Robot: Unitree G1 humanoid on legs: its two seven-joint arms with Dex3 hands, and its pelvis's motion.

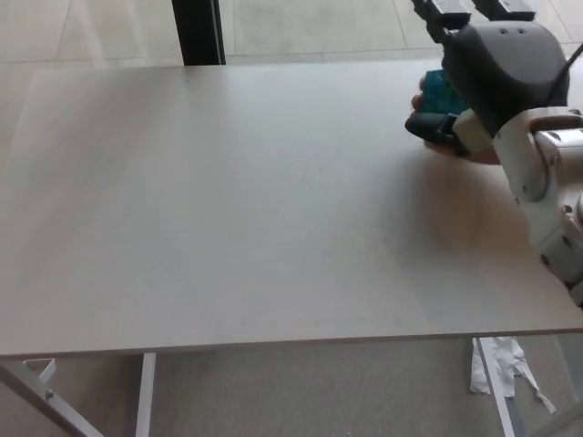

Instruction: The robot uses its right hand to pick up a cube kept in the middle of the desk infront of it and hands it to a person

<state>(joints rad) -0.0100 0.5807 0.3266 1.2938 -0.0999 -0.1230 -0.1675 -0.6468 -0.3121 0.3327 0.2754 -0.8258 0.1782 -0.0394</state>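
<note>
**Cube at the far right of the desk, between robot hand and person's hand**

Far left, bottom corner: white metal desk legs show under the desk edge, over pale floor. A second white leg stands just to their right.

Top, left of centre: a dark vertical post rises behind the far edge of the desk, against light floor tiles.

Centre: the desk is a wide, pale grey-beige top, bare across its left and middle.

Right, upper part: the teal cube sits at the far right of the desk, well away from the middle. It is mostly hidden; only a small teal face shows at the left of the robot's palm. A person's hand lies under and beside it; a fingertip shows just left of the cube and a strip of palm below it.

The right hand is over the cube, black shell toward the camera. Its two fingers point up and away, spread off the cube; the thumb lies low at the cube's left side. Whether the thumb presses the cube cannot be told.

Far right: the silver-white forearm runs down to the picture's edge.

Bottom right: crumpled white paper lies on the floor beside another desk leg.
</note>
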